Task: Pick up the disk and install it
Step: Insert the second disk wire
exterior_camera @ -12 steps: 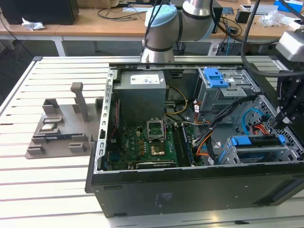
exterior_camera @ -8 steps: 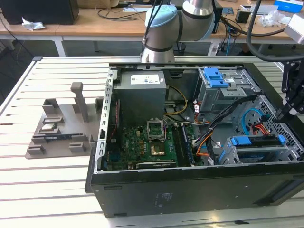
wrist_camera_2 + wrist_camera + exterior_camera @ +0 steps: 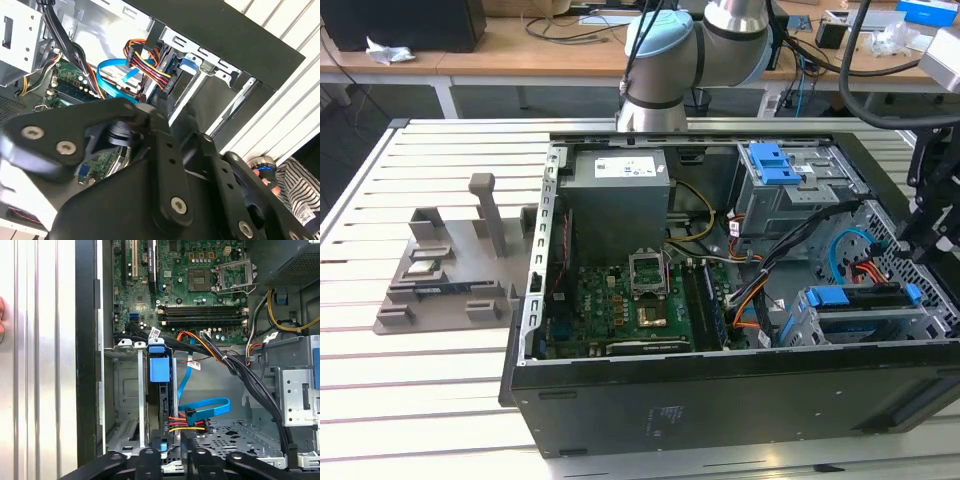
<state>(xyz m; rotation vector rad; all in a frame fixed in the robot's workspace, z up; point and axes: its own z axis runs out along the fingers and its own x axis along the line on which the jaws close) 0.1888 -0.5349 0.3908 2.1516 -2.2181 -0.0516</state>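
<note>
The gripper hangs over the corner of the open computer case where the drive cage sits. Its dark linkage crosses the foreground in both wrist views, but its tips are hidden, so I cannot tell how far open it is or whether it has hold of anything.

Just beyond the gripper, the disk stands on edge in a slot of that cage, its blue frame tab at the cage mouth. It looks already seated, so the cage rails rather than the gripper seem to be keeping it upright.

A bundle of red, yellow and black wires and a flat blue cable meet near its far end. Farther out lies the circuit board, well apart from the gripper.
</note>
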